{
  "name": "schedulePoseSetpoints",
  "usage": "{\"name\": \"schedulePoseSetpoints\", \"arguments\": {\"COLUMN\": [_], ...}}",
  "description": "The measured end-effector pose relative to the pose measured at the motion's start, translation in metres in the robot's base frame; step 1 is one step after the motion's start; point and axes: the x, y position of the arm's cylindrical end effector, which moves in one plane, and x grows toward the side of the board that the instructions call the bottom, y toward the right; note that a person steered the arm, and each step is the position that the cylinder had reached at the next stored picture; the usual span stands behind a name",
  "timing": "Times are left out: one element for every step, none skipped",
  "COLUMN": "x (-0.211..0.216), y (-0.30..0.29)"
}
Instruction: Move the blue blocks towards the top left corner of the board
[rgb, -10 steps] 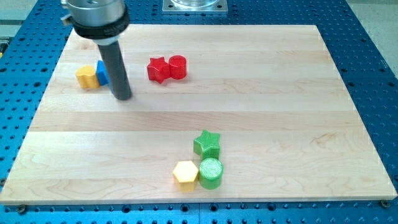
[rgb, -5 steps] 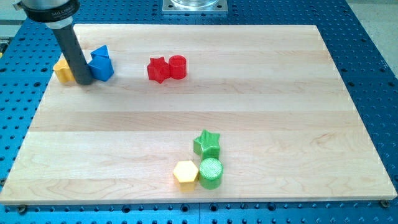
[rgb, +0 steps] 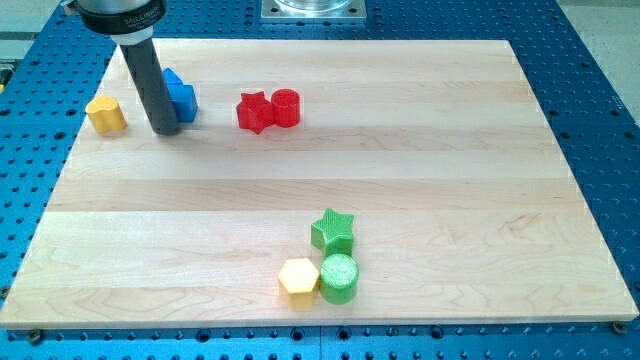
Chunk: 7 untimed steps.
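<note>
Blue blocks (rgb: 181, 96) sit close together in the board's upper left area; the rod partly hides them, so their shapes are unclear. My tip (rgb: 164, 130) rests on the board at the lower left edge of the blue blocks, touching or nearly touching them. A yellow block (rgb: 105, 114) lies apart, to the left of my tip. The wooden board (rgb: 420, 160) fills most of the view.
A red star (rgb: 254, 112) and a red cylinder (rgb: 286, 107) sit together right of the blue blocks. A green star (rgb: 333, 230), a green cylinder (rgb: 339, 277) and a yellow hexagon (rgb: 298, 279) cluster near the view's bottom centre.
My tip went left between the yellow and blue blocks, then back right. The yellow block has shifted left and the blue blocks right and slightly up, so they now stand apart.
</note>
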Motion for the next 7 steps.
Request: {"name": "schedulePoseSetpoints", "arguments": {"x": [0.003,0.005,-0.018,-0.055,-0.082,-0.085,-0.078], "y": [0.009,0.022,0.022,0.017,0.004,-0.011,-0.013]}}
